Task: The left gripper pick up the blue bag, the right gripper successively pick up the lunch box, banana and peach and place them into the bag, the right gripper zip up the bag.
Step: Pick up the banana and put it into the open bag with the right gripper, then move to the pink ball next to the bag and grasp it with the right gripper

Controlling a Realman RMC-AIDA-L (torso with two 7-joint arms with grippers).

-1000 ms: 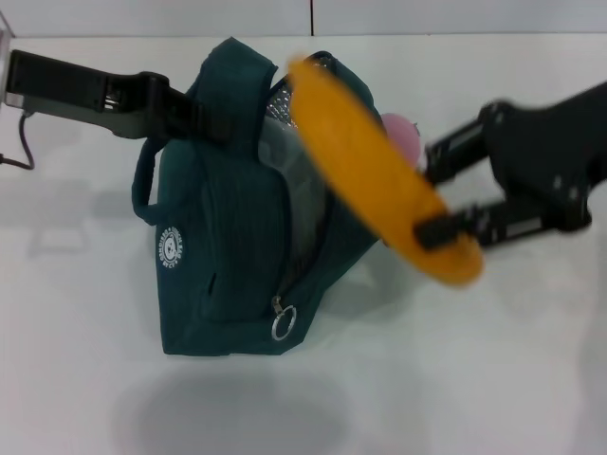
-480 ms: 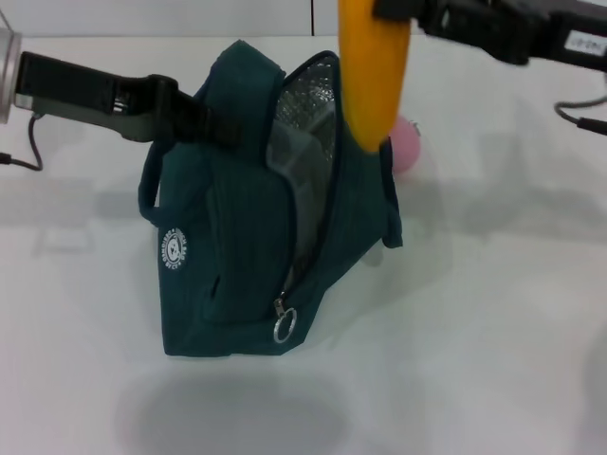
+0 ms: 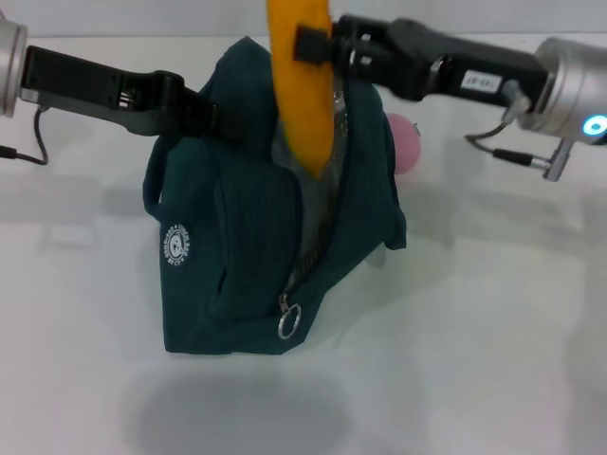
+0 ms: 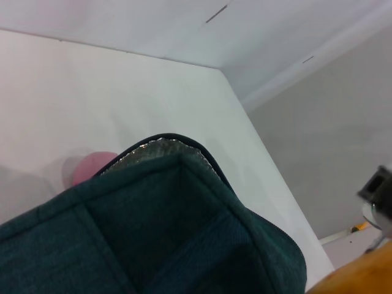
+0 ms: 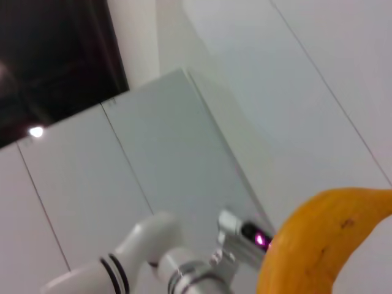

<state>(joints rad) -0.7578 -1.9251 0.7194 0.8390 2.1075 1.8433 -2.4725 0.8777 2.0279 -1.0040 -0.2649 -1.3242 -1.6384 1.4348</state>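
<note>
The blue bag [image 3: 242,256] stands on the white table with its top open, and my left gripper [image 3: 201,116] is shut on a handle at its upper left. My right gripper [image 3: 318,45] reaches in from the right, shut on the upper part of the banana [image 3: 302,90]. The banana hangs nearly upright, its lower end dipping into the bag's mouth against the foil lining [image 3: 334,142]. Behind the bag's right side, the pink peach [image 3: 406,142] rests on the table. The lunch box is hidden. The left wrist view shows the bag's rim [image 4: 165,142], the peach [image 4: 92,168] and the banana [image 4: 361,275].
The zipper's metal ring pull [image 3: 289,324] hangs at the bag's front. A thin black cable [image 3: 24,154] hangs from the left arm at far left. In the right wrist view the banana [image 5: 318,245] sits in front of the left arm [image 5: 153,257] and white wall panels.
My right gripper carried the banana leftward and slightly up, from beside the bag to over its opening; the banana turned near upright and its lower end now sits in the mouth. The left gripper held still.
</note>
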